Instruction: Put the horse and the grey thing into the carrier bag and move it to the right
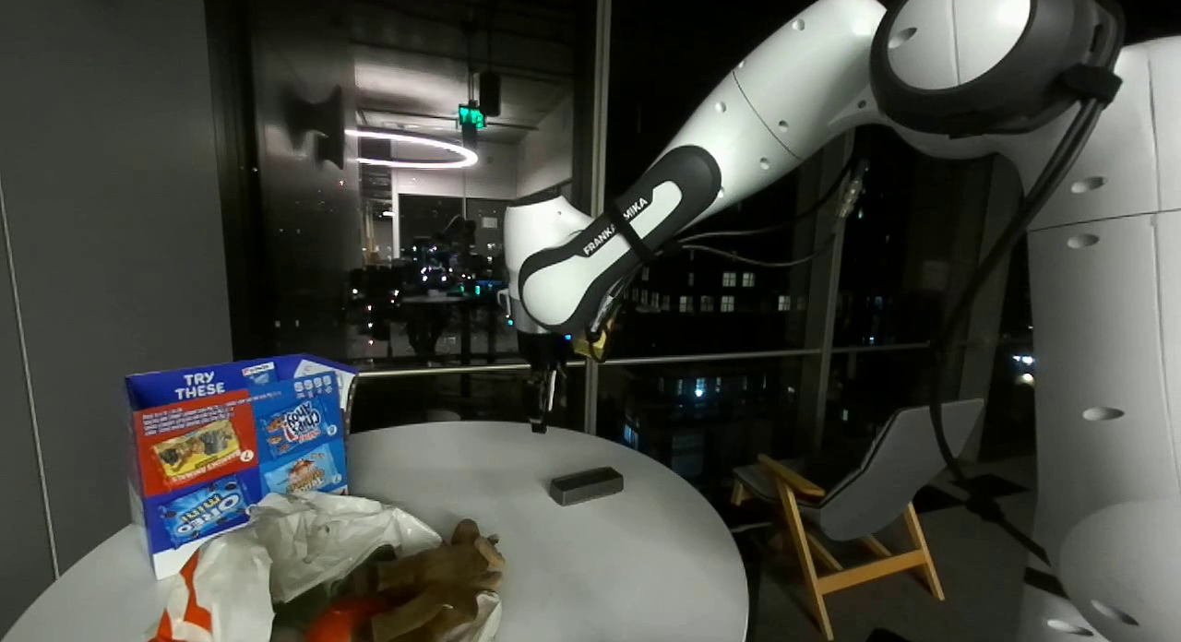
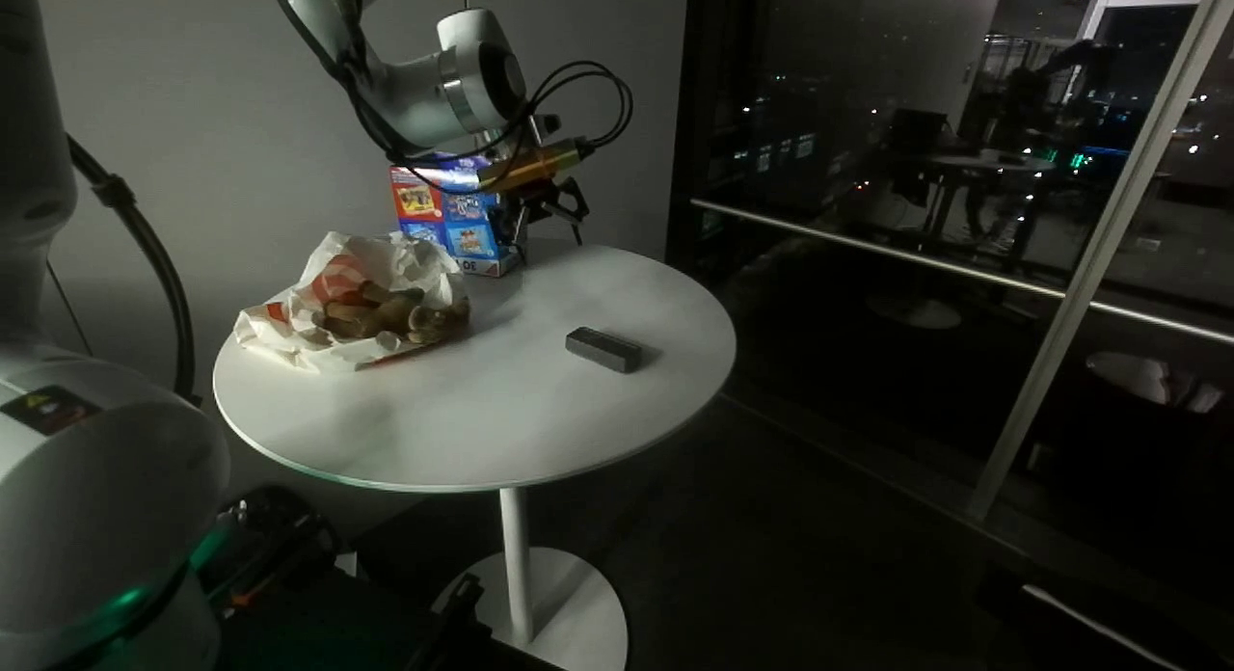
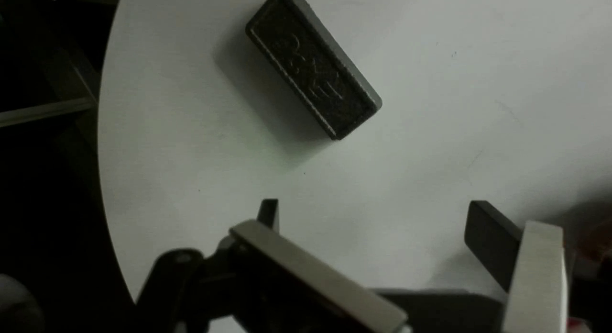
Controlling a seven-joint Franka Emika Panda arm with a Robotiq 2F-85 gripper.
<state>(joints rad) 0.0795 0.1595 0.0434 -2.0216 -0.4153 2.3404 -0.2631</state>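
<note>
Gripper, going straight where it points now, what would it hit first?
Probably the tabletop: the gripper points down, and the grey block seems just off that line, though depth is unclear.

In dim light, the grey thing casts a soft shadow.

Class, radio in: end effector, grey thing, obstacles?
End effector open, nothing held. Grey thing on table; horse in mouth of carrier bag. Blue box near bag, likely no hindrance.
</note>
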